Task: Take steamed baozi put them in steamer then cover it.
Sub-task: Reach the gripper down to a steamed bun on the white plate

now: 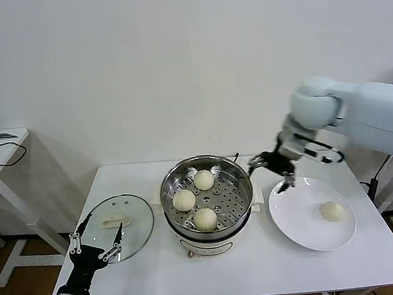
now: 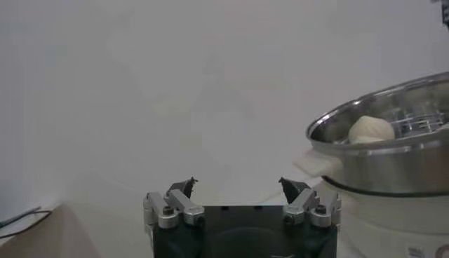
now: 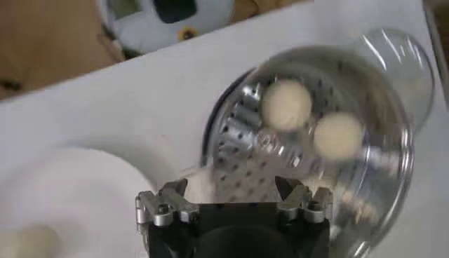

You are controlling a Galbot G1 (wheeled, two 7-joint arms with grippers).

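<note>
White table (image 1: pixel 259 264) — three baozi (image 1: pixel 184 200) sit in the steamer (image 1: pixel 209 231), one waits by the right edge, cover (image 1: pixel 124 227) off — right gripper (image 1: pixel 274 171) open, empty.

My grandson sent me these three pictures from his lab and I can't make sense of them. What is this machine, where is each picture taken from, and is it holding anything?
It is a two-armed robot at a white table. The wide picture comes from a camera on its head; the other two come from cameras on its wrists, looking past each tool.

On the table a steel steamer holds three baozi, such as the nearest one. A fourth baozi lies on a white plate to the right. The glass cover lies flat to the left.

The right tool hangs open and empty between steamer and plate. The left tool waits, open and empty, low by the cover. Nothing is held.
</note>
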